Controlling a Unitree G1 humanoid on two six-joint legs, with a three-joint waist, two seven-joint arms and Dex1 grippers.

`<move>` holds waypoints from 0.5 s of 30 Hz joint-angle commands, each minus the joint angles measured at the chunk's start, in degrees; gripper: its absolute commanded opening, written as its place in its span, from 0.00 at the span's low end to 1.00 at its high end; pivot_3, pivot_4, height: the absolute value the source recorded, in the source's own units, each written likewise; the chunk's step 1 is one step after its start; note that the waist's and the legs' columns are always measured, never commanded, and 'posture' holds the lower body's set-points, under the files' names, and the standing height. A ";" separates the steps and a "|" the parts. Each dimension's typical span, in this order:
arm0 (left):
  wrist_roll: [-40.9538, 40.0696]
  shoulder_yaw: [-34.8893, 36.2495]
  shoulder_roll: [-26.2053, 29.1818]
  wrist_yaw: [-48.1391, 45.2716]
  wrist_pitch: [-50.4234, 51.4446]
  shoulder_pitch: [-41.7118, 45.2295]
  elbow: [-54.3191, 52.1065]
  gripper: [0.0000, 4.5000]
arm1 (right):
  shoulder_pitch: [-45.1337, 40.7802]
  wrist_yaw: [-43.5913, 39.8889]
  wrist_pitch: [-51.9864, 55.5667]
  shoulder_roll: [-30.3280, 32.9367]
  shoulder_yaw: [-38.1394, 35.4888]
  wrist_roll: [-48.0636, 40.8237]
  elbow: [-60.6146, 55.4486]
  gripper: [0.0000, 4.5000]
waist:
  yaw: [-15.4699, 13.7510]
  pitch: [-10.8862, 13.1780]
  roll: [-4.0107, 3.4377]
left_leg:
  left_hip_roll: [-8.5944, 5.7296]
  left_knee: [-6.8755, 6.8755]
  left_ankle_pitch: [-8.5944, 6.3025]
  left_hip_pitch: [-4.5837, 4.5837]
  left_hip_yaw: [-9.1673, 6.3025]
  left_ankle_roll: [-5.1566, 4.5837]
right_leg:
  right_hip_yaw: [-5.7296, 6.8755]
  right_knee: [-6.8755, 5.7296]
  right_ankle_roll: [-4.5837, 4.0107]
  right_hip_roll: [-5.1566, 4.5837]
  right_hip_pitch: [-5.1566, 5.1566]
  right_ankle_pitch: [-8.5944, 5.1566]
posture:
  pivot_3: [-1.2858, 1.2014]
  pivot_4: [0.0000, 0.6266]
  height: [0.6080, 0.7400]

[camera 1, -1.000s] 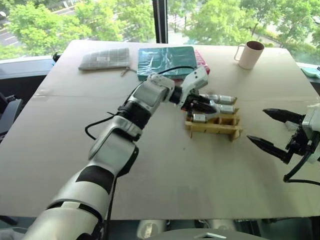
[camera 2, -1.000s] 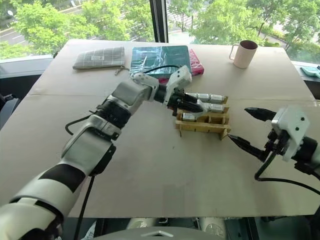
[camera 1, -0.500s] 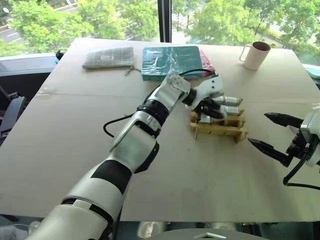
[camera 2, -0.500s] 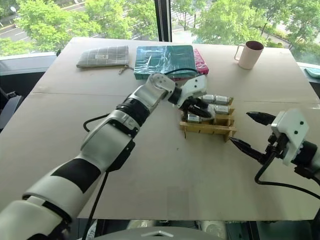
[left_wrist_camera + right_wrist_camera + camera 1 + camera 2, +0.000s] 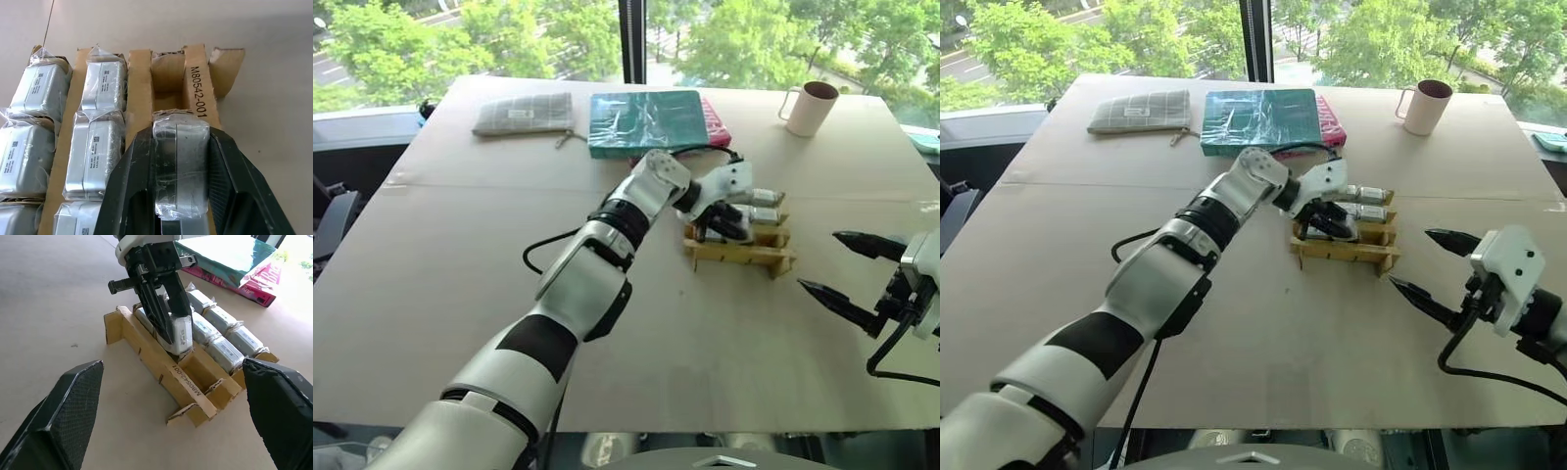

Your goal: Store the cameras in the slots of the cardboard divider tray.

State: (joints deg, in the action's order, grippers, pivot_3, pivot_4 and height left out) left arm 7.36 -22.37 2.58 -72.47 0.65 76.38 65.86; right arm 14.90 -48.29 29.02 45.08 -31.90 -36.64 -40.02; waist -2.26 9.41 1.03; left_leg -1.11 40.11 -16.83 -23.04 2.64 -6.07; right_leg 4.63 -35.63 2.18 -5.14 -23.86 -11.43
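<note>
- Right, from the left eye view: the left gripper [image 5: 724, 217] is down over the cardboard divider tray [image 5: 741, 257], fingers clamped on a wrapped camera. The arm reaches across from the left so the piece comes down on the tray's near row. The right gripper [image 5: 840, 266] hangs apart to the right, jaws spread wide and empty, clear of the working arm.
- Right eye view, same table: the tray [image 5: 1347, 251] sits mid-table, with a teal flat package [image 5: 1258, 119], a grey pouch [image 5: 1139, 111] and a mug [image 5: 1423, 106] well behind it near the far edge, out of the way.
- Left wrist view now: the two black fingers [image 5: 131, 196] pinch the held camera [image 5: 180, 161] by its long sides, which I judge leaves its narrow end free to go down between the cardboard strips. It sits over the outermost row, by the strip printed with a part number. Beyond it one slot [image 5: 167, 81] of that row stands open. The stored cameras [image 5: 100, 147] fill the two neighbouring rows, shiny in their plastic.
- Right wrist view: the left gripper [image 5: 171, 330] comes in steeply from above, the camera's lower end already between the walls of the near row. The corner slot [image 5: 222, 392] is empty, so that row isn't finished yet.
</note>
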 commanded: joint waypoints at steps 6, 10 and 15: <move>-3.05 5.25 -0.16 -1.04 5.27 2.23 -8.12 0.88 | 1.30 2.84 -0.08 -0.47 -3.05 -0.37 -2.29 1.00 | -0.16 0.00 0.00 | 0.02 0.03 -0.02 0.00 -0.01 -0.03 | 0.00 -0.08 0.00 -0.02 -0.01 0.00 | 0.52 0.24 1.00; -12.90 12.89 3.41 -4.30 21.13 0.29 -24.66 0.98 | 0.72 13.40 4.56 -2.13 -1.16 5.08 -2.64 1.00 | 0.00 -0.01 -0.03 | 0.02 0.14 0.13 -0.16 -0.06 0.21 | 0.05 -0.07 0.00 -0.09 -0.08 0.00 | 0.52 0.24 1.00; -24.51 19.77 9.60 -1.00 34.12 -20.23 -57.05 0.98 | -6.46 27.88 15.01 -3.28 3.38 13.37 5.69 1.00 | 1.32 -0.31 -0.54 | 0.03 0.00 0.11 0.19 0.04 0.29 | -0.18 -0.08 -0.01 -0.12 0.09 0.00 | 0.52 0.24 1.00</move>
State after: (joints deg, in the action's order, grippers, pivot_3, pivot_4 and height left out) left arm -11.83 -4.40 10.54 -74.64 28.37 62.44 19.49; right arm 10.99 -25.86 40.79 42.08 -28.97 -26.52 -37.62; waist -0.94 9.09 0.49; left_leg -1.08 40.07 -16.71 -22.78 2.68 -5.77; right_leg 4.43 -35.70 2.17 -5.26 -23.74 -11.43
